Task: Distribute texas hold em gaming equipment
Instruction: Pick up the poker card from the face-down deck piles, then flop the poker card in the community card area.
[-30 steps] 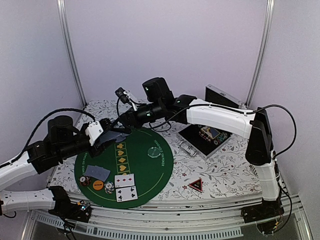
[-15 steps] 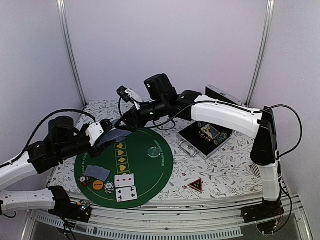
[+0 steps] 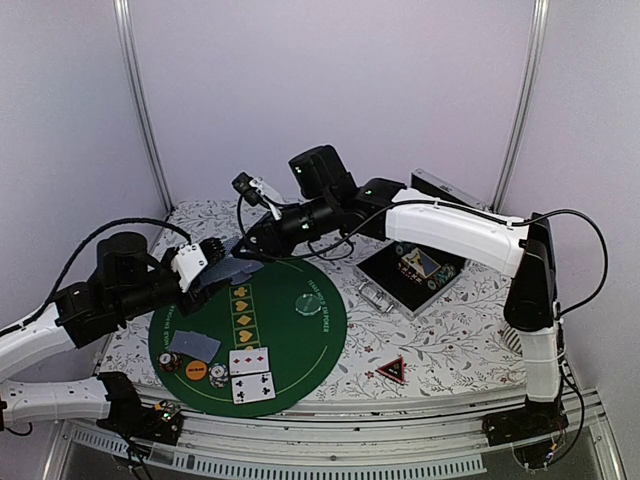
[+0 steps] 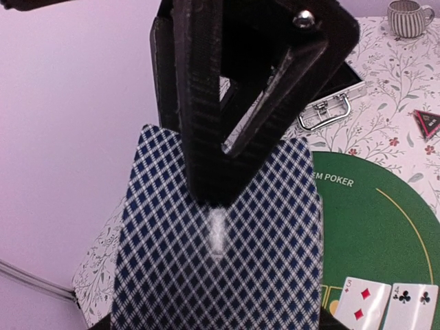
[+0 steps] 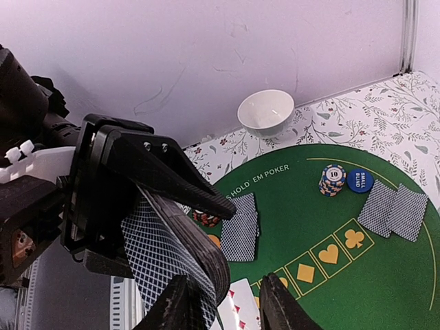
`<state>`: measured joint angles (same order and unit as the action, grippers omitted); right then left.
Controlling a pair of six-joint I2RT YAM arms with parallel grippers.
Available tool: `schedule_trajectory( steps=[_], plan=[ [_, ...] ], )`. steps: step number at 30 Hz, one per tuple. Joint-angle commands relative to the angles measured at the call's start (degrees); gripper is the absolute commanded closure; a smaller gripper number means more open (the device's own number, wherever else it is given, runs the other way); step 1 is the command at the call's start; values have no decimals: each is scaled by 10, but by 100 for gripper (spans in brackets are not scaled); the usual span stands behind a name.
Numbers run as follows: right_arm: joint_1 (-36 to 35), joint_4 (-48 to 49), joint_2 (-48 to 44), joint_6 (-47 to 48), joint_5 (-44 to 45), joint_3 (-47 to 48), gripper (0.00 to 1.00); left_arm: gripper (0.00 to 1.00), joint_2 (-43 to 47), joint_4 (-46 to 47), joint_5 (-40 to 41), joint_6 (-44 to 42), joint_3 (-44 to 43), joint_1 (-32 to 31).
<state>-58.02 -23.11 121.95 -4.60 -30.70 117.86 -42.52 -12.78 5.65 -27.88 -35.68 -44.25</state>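
My left gripper (image 3: 215, 272) is shut on a deck of checked blue-backed playing cards (image 4: 220, 275), held over the left rim of the green mat (image 3: 320, 345). Its black fingers (image 5: 165, 172) clamp the deck (image 5: 155, 258). My right gripper (image 5: 223, 295) reaches across to the deck's top card (image 3: 232, 270). Its jaws stand narrowly apart, with the deck's corner by its left finger (image 5: 175, 306). On the mat lie face-down cards (image 3: 193, 345), face-up cards (image 3: 250, 360), chip stacks (image 3: 218, 375), an orange disc (image 3: 193, 372) and a clear disc (image 3: 305, 302). The triangle token (image 3: 391, 369) lies off the mat.
An open metal case (image 3: 410, 275) sits right of the mat. A white bowl (image 5: 266, 110), a chip stack (image 5: 333, 179), a blue disc (image 5: 359, 181) and two face-down cards (image 5: 393, 211) occupy the left side. A ribbed cup (image 4: 409, 17) stands to the right of the case.
My right gripper has shifted slightly over the deck and its jaws have narrowed markedly. The left gripper keeps the deck in the same place.
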Motion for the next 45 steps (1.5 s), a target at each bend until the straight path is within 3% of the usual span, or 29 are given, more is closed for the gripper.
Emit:
schedule_trajectory(
  steps=[1,4,9,32,39,41,45],
  plan=[
    [-1,-11,-34,3,13,6,67,47,1,17,4,-1,-3,-5],
    [-1,-14,-34,4,17,6,75,47,1,17,5,-1,-3,-5],
    [0,-22,-40,9,26,5,97,47,1,18,5,-1,-2,-6],
    [36,-33,-135,40,44,-39,99,47,1,19,16,4,-2,-6],
    [78,59,-207,127,218,-177,99,46,14,34,46,16,-2,-4],
    [81,106,-208,194,264,-232,99,46,16,39,61,17,0,-3],
    [72,203,-172,330,232,-291,99,46,17,51,79,23,2,2]
  ],
)
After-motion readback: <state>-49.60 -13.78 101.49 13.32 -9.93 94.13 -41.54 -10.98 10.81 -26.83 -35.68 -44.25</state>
